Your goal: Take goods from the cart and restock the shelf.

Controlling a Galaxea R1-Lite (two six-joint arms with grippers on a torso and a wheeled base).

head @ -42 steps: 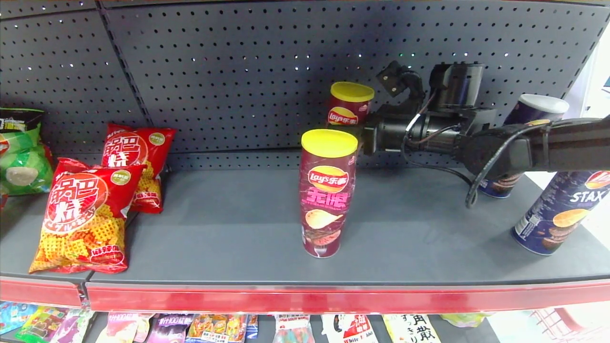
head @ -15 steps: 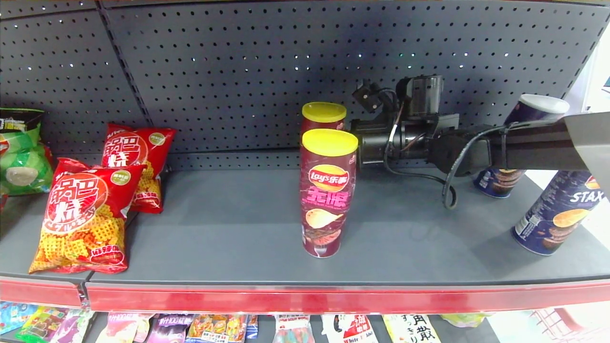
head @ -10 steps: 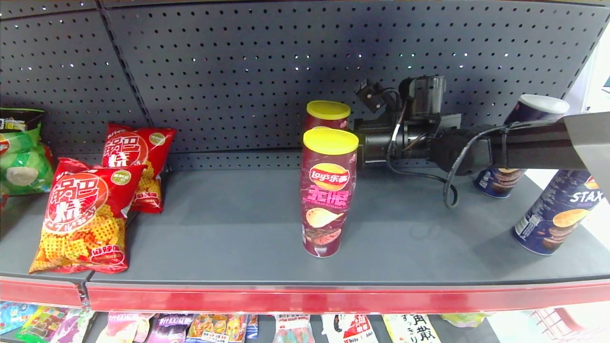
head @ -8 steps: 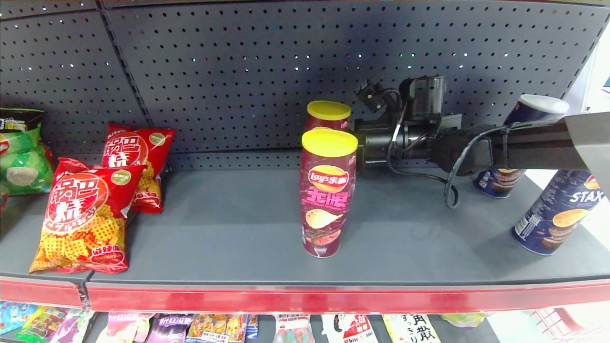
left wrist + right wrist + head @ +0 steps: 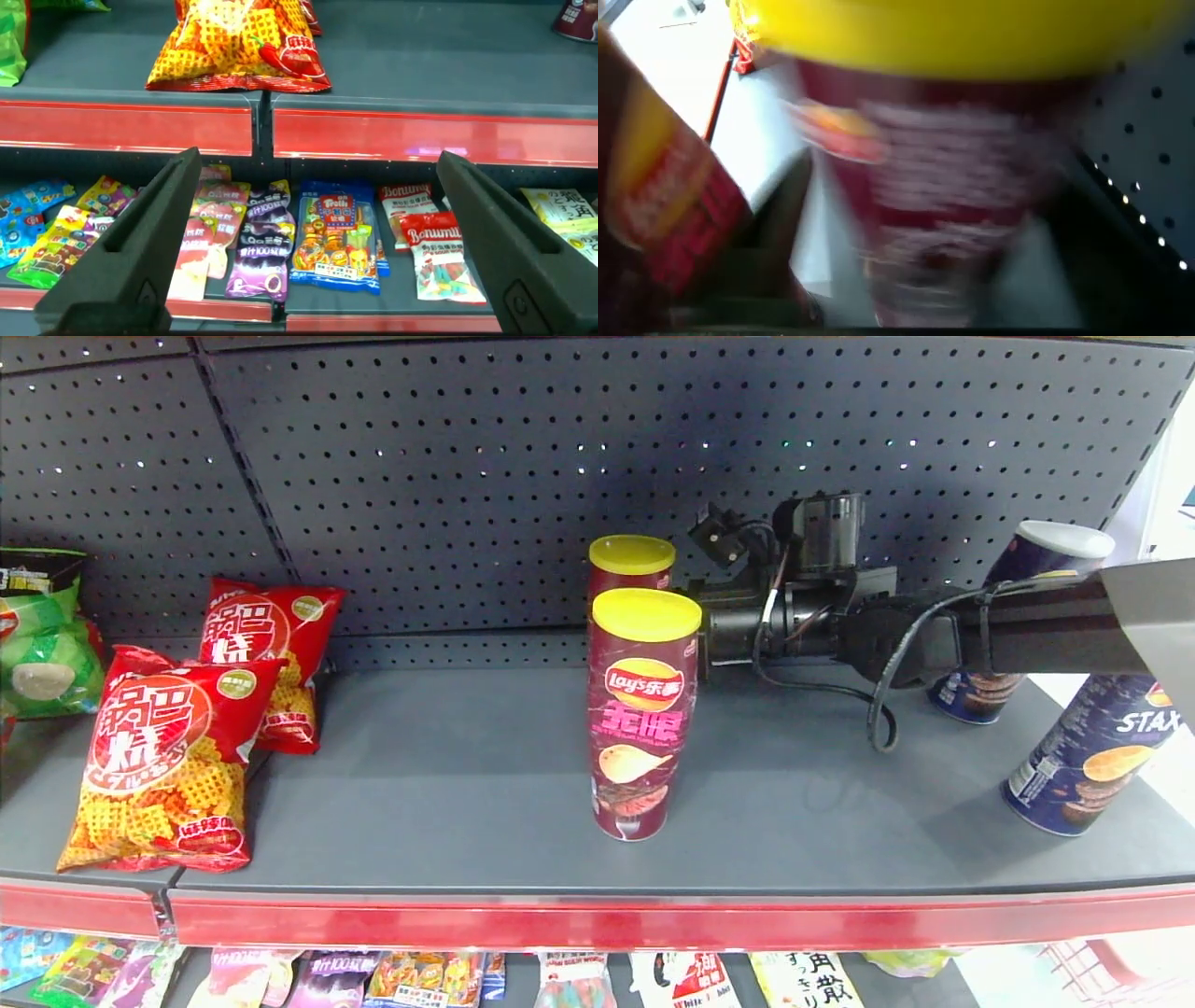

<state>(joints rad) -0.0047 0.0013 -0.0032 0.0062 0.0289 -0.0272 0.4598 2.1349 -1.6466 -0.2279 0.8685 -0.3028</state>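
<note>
Two maroon chip cans with yellow lids stand on the grey shelf. The front can is upright near the middle. The rear can sits right behind it, close to the pegboard wall, mostly hidden by the front one. My right gripper comes in from the right and is opening around the rear can, with a dark finger on each side of it; the front can shows beside it. My left gripper hangs open in front of the lower shelf, holding nothing.
Two red snack bags and a green bag lie at the shelf's left. Two blue chip cans stand at the right, under and behind my right arm. The red shelf lip has a lower shelf of small packets below it.
The right arm has carried the rear can down and to the left, from beside the front can to directly behind it. In the last half second it shifted slightly further left.
</note>
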